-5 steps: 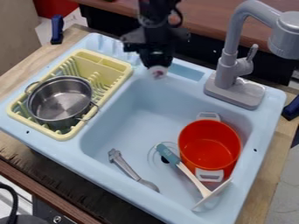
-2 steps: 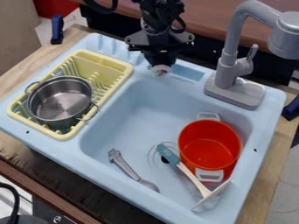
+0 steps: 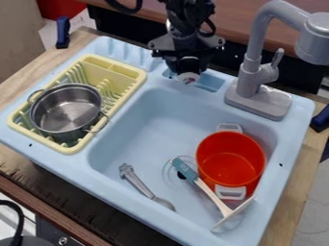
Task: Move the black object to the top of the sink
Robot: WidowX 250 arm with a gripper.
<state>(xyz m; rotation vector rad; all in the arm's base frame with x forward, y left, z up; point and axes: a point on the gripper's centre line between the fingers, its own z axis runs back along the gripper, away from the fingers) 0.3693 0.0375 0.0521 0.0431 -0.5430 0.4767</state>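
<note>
At the far left a dark blue clamp (image 3: pixel 62 32) grips the edge of the wooden table (image 3: pixel 18 156). Beside it, on the pale blue sink (image 3: pixel 149 226), sits a yellow dish rack (image 3: pixel 122 68) with a steel pot (image 3: pixel 65 108) resting in it. Down in the basin, a grey spoon (image 3: pixel 138 184) lies near the front wall, apart from everything else.

Next along, the black gripper (image 3: pixel 187 73) hangs over the back rim, its fingers apparently closed about a small roundish object (image 3: pixel 188 78). A pale end with a reddish mark peeks out at the bottom; any black body merges with the gripper, but I take this for the task's thing. It sits over the shallow recess (image 3: pixel 209 82) in the rim. I can't tell from here whether it touches the sink.

The step looks like the set-down. The rim slopes off into the basin, so I'd want the object fully over the flat ledge before lowering, brought down gently and upright, and let go only once it bears on the surface. Being round, it could roll in if dropped from high up.

A teal-handled utensil (image 3: pixel 185 170) leans against the red pot (image 3: pixel 230 156), both down in the basin. Behind stands the grey faucet (image 3: pixel 256 77), close enough that I'd keep the release clear of its base. Another blue clamp (image 3: pixel 320 119) ends the row.
</note>
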